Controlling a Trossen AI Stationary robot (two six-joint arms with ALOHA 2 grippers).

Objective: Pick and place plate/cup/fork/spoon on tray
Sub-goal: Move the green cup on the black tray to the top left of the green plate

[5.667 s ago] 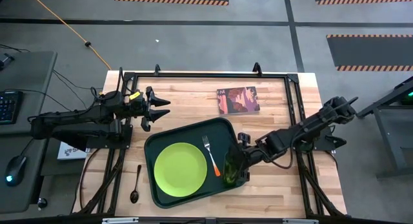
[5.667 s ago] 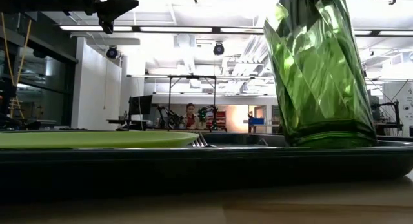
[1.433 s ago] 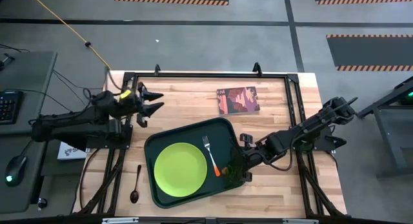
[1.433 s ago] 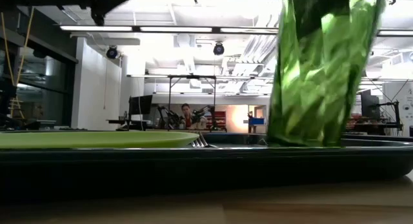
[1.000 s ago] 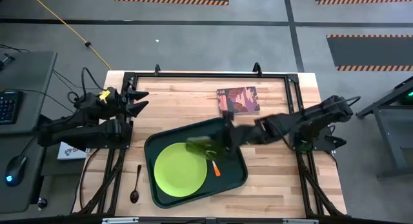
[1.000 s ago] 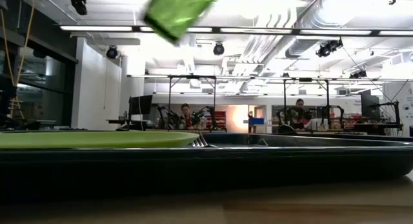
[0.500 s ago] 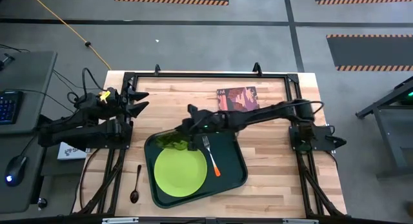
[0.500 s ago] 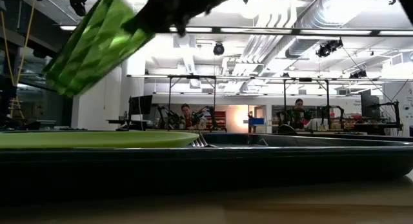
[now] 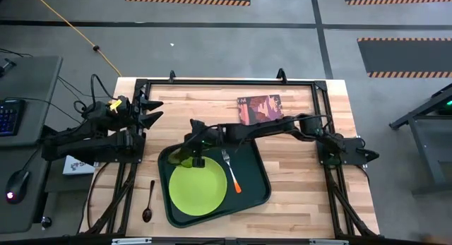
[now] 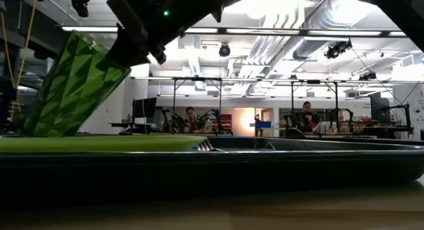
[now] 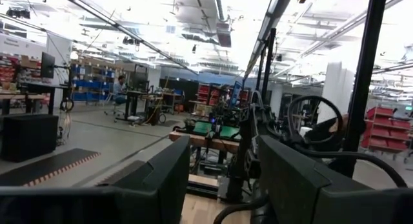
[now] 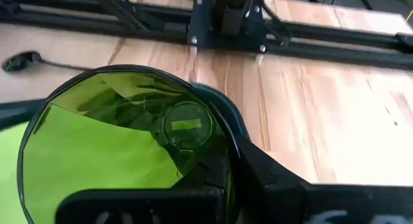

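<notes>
Wooden desk (image 9: 296, 181) under me, my right claw (image 9: 191, 154) grips the cup (image 9: 182, 156), tilted over the tray's (image 9: 258, 192) far-left corner beside the plate (image 9: 198, 186). I should level it before lowering. My left claw (image 9: 152, 111) waits, spread, empty.

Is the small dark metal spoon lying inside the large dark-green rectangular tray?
No, the small dark metal spoon lies on the bare wood beside the dark-green rectangular tray.
</notes>
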